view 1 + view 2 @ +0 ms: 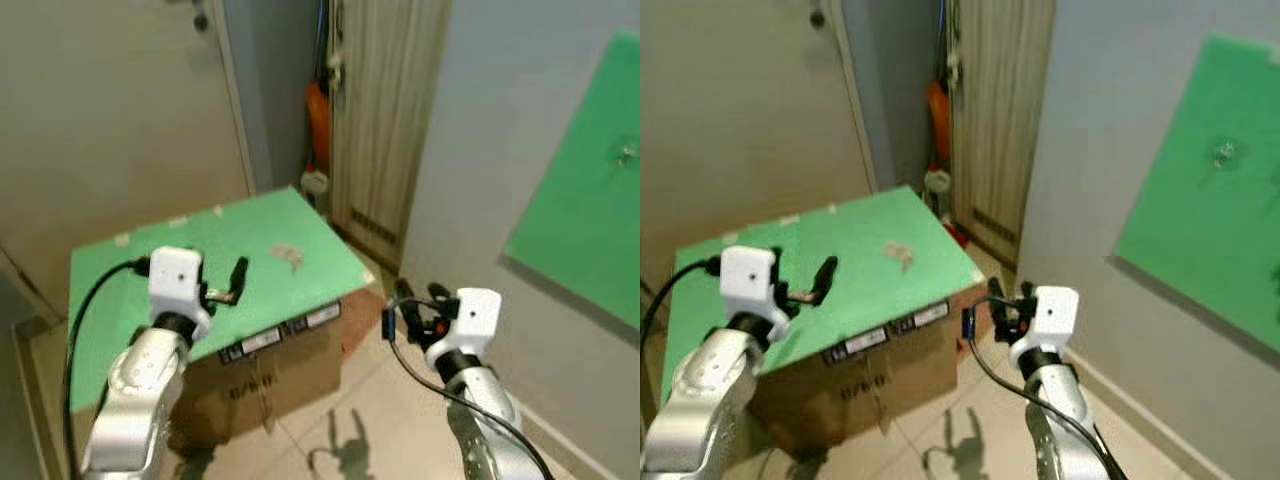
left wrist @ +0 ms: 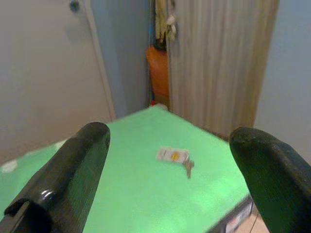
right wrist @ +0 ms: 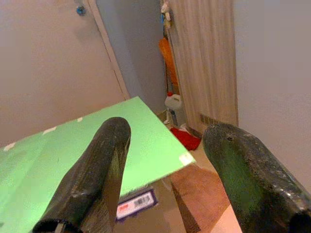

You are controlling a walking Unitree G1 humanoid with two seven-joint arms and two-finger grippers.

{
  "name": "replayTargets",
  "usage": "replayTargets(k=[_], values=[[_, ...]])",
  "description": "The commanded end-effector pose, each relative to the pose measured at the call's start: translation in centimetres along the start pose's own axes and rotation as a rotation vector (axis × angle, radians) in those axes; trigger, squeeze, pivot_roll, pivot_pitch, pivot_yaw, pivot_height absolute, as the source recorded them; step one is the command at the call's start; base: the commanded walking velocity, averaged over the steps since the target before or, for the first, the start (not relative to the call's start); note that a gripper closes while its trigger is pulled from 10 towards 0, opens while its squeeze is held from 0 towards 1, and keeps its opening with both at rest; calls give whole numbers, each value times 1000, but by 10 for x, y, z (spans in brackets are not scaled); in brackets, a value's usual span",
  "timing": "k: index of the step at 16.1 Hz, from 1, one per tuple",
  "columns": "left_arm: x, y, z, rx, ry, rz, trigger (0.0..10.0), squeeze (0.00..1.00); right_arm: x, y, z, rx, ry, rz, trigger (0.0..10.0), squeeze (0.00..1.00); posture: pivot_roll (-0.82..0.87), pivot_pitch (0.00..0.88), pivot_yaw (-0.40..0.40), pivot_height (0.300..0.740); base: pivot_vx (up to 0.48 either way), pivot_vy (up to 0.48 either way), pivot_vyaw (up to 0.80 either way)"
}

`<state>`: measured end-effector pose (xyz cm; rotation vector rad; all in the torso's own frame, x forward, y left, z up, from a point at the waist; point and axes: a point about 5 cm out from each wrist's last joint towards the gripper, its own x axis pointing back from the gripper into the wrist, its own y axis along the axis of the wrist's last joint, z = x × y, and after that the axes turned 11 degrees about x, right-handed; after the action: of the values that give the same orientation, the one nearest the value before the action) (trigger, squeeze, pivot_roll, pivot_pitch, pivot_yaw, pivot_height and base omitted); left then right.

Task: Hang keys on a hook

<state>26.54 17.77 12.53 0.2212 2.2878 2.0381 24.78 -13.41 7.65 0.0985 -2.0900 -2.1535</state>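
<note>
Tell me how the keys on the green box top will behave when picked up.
The keys lie flat with a tag, so they are probably light and will dangle loosely. Being thin against the box top, they may slide before the open left pincer catches them.

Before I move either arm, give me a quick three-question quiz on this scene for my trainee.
1. True or false: the keys lie on the green-topped box.
2. Which gripper is nearer the keys? A) left gripper B) right gripper
3. Where is the hook mounted?

Key: 1. True. 2. A. 3. On the green panel on the wall at the robot's right.
</note>
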Motion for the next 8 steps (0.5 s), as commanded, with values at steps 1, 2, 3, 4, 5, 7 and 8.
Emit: replayTargets(k=[1, 2, 3, 4, 5, 7, 8], values=[[-4, 0, -7, -11, -24, 16, 10000, 0, 1, -1, -3, 12, -8, 15, 10000, 0, -49, 0, 72, 740, 480, 0, 0], [-6, 0, -7, -25, -27, 22, 10000, 0, 1, -2, -2, 15, -4, 19, 10000, 0, -46, 0, 74, 740, 480, 0, 0], [-7, 0, -9, -35, -36, 26, 10000, 0, 2, -4, -3, 13, -5, 23, 10000, 0, -46, 0, 76, 740, 480, 0, 0], [-8, 0, -11, -48, -46, 33, 10000, 0, 1, -4, -2, 12, -4, 24, 10000, 0, -44, 0, 78, 740, 480, 0, 0], [-9, 0, -12, -49, -52, 38, 10000, 0, 1, -5, -1, 15, 3, 25, 10000, 0, -44, 0, 78, 740, 480, 0, 0], [-10, -1, -12, -44, -49, 38, 10000, 0, -1, -6, 2, 28, 21, 31, 10000, 0, -42, 0, 75, 740, 480, 0, 0], [-10, 0, -13, -54, -57, 38, 10000, 0, -1, -5, 3, 29, 29, 33, 10000, 0, -42, 0, 72, 740, 480, 0, 0]])
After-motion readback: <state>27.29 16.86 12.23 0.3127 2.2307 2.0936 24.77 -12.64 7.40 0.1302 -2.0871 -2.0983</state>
